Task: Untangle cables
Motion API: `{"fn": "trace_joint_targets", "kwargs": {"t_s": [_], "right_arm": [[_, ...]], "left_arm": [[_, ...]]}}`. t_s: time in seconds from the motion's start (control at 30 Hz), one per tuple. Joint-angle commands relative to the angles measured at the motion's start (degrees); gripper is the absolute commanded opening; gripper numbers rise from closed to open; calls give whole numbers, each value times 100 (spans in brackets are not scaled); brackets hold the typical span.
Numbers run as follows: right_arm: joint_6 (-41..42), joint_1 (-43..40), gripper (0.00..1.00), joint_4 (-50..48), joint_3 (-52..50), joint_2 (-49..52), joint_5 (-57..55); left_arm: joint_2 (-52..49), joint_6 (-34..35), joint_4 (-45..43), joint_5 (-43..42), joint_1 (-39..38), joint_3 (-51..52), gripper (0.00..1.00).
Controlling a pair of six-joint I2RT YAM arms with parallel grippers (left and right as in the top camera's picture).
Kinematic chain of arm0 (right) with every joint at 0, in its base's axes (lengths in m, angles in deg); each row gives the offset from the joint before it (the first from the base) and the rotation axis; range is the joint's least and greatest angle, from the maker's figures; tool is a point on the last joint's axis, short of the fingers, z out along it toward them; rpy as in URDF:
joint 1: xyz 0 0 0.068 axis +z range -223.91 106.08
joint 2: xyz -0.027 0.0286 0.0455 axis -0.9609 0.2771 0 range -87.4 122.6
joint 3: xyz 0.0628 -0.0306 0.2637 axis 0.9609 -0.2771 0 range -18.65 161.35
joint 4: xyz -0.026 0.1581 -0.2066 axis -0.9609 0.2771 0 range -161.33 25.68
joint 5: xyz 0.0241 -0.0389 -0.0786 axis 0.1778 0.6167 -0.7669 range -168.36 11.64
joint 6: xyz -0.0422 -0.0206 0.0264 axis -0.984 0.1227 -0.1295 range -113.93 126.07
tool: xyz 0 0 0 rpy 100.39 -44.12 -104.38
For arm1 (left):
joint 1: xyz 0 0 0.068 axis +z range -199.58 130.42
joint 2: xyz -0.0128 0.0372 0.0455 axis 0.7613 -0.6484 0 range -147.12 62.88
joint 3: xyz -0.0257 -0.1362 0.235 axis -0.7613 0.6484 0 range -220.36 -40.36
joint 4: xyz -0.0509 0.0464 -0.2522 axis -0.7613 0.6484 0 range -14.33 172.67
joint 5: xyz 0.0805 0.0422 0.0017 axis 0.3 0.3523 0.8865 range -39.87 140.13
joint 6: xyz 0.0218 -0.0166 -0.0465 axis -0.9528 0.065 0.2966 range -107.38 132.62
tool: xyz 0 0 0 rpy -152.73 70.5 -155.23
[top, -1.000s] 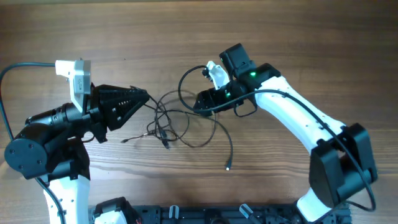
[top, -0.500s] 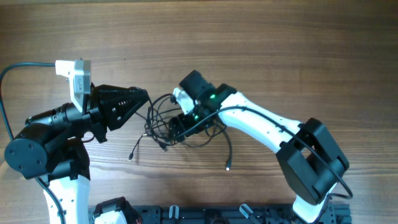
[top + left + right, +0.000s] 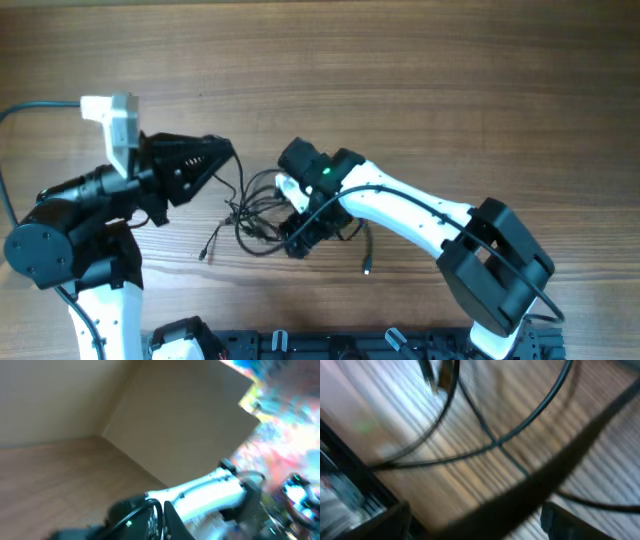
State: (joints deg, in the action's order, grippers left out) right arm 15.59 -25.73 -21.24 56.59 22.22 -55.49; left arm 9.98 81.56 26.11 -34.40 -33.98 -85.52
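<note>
Overhead view: the cables lie as one loose tangle of thin black loops on the wooden surface, near its middle and between the two arms. One free end with a small plug trails out to the lower left of the tangle. A second plug, silver-tipped, lies at the lower right, clear of the loops.

Left gripper: closed to a narrow point, aimed right towards the tangle. One thin strand runs up from the tangle to its tip. Whether that strand is pinched cannot be confirmed from this view.

Right gripper: positioned directly over the right part of the tangle, pointing down and to the left, with its dark body covering several loops. A green indicator light shows on the wrist behind it.

Right wrist view: heavily blurred. The cables cross one another against the wood grain of the surface. Two dark fingers appear at the lower corners, set wide apart, with nothing clamped between them. A thick, out-of-focus dark band crosses the picture diagonally; it cannot be identified.

Left wrist view: blurred. A white arm link is visible.
</note>
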Motion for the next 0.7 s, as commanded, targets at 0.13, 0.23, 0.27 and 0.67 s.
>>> {"fn": "trace_joint_targets", "kwargs": {"t_s": [0.13,0.23,0.27,0.67], "right_arm": [[-249,61,92,435,0,87,-1838],[402,-17,100,-26,0,87,-2367],[212,-39,100,-361,0,87,-2103],[-162,-52,5,-3014,2,87,-1038]], "left_arm": [[20,181,-468,1060,1480,-13,7],[20,356,-260,916,2105,-11,4],[20,352,-66,909,2243,-11,4],[-463,310,422,595,3434,-7,4]]}}
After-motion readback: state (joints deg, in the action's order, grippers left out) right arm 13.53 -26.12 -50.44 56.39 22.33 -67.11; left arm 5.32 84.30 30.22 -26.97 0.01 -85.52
